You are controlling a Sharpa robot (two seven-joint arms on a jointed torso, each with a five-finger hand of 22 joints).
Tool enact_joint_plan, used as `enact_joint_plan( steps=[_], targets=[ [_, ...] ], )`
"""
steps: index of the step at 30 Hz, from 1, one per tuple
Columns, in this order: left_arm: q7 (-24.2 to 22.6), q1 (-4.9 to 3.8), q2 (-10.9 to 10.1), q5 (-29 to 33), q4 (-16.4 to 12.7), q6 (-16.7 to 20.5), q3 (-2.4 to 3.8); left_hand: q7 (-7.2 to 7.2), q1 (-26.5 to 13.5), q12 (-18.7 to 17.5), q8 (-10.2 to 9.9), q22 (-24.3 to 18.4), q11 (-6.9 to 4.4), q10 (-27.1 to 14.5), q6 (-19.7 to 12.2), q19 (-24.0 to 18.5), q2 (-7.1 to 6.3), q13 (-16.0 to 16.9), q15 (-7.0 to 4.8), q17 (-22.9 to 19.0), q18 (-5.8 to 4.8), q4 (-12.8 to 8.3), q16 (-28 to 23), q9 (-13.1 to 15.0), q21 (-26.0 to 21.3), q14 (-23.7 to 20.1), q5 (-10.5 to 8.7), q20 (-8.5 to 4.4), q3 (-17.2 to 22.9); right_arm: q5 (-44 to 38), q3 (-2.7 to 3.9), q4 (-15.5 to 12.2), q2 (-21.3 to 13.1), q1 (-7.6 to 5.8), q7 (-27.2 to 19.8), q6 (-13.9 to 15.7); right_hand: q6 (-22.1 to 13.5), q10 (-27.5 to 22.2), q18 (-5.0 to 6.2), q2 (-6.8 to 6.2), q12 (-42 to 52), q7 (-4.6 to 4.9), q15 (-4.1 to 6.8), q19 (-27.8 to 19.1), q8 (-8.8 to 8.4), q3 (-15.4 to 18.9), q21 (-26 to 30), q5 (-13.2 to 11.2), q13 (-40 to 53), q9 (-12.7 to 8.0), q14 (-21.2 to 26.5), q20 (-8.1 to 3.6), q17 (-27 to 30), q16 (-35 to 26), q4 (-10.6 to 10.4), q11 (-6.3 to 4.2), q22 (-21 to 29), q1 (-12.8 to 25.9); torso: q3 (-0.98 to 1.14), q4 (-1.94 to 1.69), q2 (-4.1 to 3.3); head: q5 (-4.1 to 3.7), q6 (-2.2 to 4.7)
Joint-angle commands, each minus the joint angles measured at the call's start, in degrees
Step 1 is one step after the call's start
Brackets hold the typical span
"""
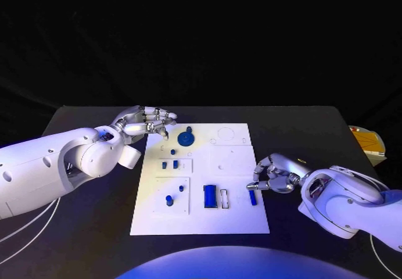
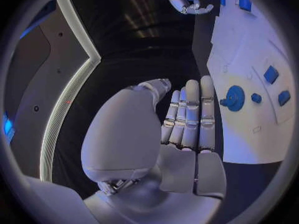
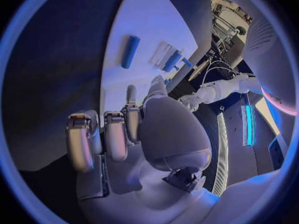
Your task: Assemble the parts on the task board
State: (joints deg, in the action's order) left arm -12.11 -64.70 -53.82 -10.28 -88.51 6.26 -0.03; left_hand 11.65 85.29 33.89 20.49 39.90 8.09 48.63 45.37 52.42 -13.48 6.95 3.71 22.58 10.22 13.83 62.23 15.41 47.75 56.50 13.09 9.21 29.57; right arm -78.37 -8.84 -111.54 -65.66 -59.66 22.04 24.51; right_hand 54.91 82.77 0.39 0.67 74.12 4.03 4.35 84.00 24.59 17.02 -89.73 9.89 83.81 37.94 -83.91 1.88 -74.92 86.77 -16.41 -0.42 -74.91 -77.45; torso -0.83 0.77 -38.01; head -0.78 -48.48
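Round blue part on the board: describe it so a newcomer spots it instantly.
Start at the white task board mid-table and go to its far edge, by the left hand. The round blue part lies there: a disc with a small knob, whereas the other blue pieces are bars or small blocks.

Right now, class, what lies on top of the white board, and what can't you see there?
On the white board lie small blue parts: a round disc, a wide block and a thin bar by the right hand. Anything beneath that hand is hidden.

The left hand (image 1: 149,121) hangs with fingers straight and close together, holding nothing. The right hand (image 1: 274,174) is lower and nearer the robot's body, its fingers curled inward, well apart from the left.
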Motion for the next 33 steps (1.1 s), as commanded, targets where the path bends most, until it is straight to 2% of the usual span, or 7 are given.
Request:
enact_joint_plan(
  steps=[1,11,21,28,31,33],
  targets=[
    [-1.3,0.20,0.2,0.3,-0.1,-0.1,0.04,0.48,-0.1,-0.1,-0.2,0.1,0.23,-0.3,-0.2,0.2,0.14,-0.1,0.31,-0.1,0.28,-0.1,-0.2,0.1,0.2,0.0,0.06,0.08,0.0,-4.7,-0.10,-0.2,-0.5,0.63,0.5,0.2,0.1,0.0,-0.39,2.38,-0.6,0.14,-0.49,6.0,-0.37,0.4,-0.2,0.4,-4.9,-0.1,-4.4,0.40,-6.5,-0.4,-0.1,0.24,-15.1,-3.0,0.10,0.23,0.46,-0.11,-0.02],
    [-1.3,0.69,0.5,0.4,0.0,-0.1,0.03,0.48,-0.1,-0.1,-0.2,0.1,0.23,-0.3,-0.2,0.2,0.14,-0.1,0.31,-0.1,0.28,-0.1,-0.2,0.1,0.2,0.0,0.06,0.08,0.0,-7.8,-0.30,-0.3,-0.7,2.74,2.7,0.0,0.6,-0.1,-0.39,2.59,-0.7,0.07,-0.49,6.0,-0.41,0.9,-0.3,0.6,-5.0,-0.2,-4.3,0.45,-6.4,-0.4,-0.2,0.21,-15.1,-2.9,0.09,0.29,0.84,-0.26,-0.33],
    [-1.3,0.80,0.5,0.4,0.0,-0.2,0.03,0.48,-0.1,-0.1,-0.2,0.1,0.23,-0.3,-0.2,0.2,0.14,-0.1,0.31,-0.1,0.28,-0.1,-0.2,0.1,0.2,0.0,0.06,0.08,0.0,-8.7,-0.38,0.4,0.8,3.84,3.6,-0.4,1.0,0.0,-0.39,2.81,-0.5,-0.02,-0.46,6.0,-0.41,1.2,-0.3,0.6,-4.9,-0.3,-4.4,0.47,-6.5,-0.4,-0.2,0.14,-15.1,-2.9,0.07,0.24,0.75,-0.04,-0.66],
    [-1.2,0.81,0.4,0.4,0.0,-0.3,0.03,0.48,-0.1,-0.1,-0.2,0.1,0.23,-0.3,-0.2,0.2,0.14,-0.1,0.31,-0.1,0.28,-0.1,-0.2,0.1,0.2,0.0,0.06,0.08,0.0,-9.5,-0.42,1.2,1.9,4.62,4.1,-0.9,1.4,0.1,-0.39,3.42,-0.5,-0.22,-0.31,6.0,-0.69,1.5,-0.3,1.0,-4.8,-0.5,-4.4,0.40,-6.6,-0.3,0.0,-0.04,-15.1,-4.0,0.08,0.26,0.82,0.04,-0.91],
    [-1.2,0.81,0.4,0.4,-0.1,-0.3,0.03,0.48,-0.1,-0.1,-0.2,0.1,0.23,-0.3,-0.2,0.2,0.14,-0.1,0.31,-0.1,0.28,-0.1,-0.2,0.1,0.2,0.0,0.06,0.08,0.0,-9.9,-0.42,1.7,2.5,4.98,4.3,-1.1,1.7,0.1,-0.39,4.23,-0.5,-0.34,-0.20,6.0,-1.09,1.5,-0.3,0.9,-4.8,-0.8,-4.4,0.29,-6.7,-0.3,0.1,-0.16,-15.1,-5.6,0.09,0.29,0.83,0.14,-0.94],
    [-1.2,0.81,0.4,0.4,-0.1,-0.3,0.03,0.44,-0.3,-0.1,-0.1,0.1,0.20,-0.3,-0.2,0.1,0.19,-0.1,0.30,-0.1,0.29,0.0,-0.2,0.1,0.1,0.0,0.08,0.11,0.0,-10.2,-0.42,2.0,2.8,5.13,4.5,-1.2,1.9,0.1,-0.39,5.28,-0.5,-0.45,-0.09,6.0,-1.48,1.0,-0.3,-1.3,-4.8,-1.1,-4.4,0.18,-6.7,-0.3,0.2,-0.27,-15.1,-7.4,0.09,0.27,0.84,0.17,-0.97]
  ],
)
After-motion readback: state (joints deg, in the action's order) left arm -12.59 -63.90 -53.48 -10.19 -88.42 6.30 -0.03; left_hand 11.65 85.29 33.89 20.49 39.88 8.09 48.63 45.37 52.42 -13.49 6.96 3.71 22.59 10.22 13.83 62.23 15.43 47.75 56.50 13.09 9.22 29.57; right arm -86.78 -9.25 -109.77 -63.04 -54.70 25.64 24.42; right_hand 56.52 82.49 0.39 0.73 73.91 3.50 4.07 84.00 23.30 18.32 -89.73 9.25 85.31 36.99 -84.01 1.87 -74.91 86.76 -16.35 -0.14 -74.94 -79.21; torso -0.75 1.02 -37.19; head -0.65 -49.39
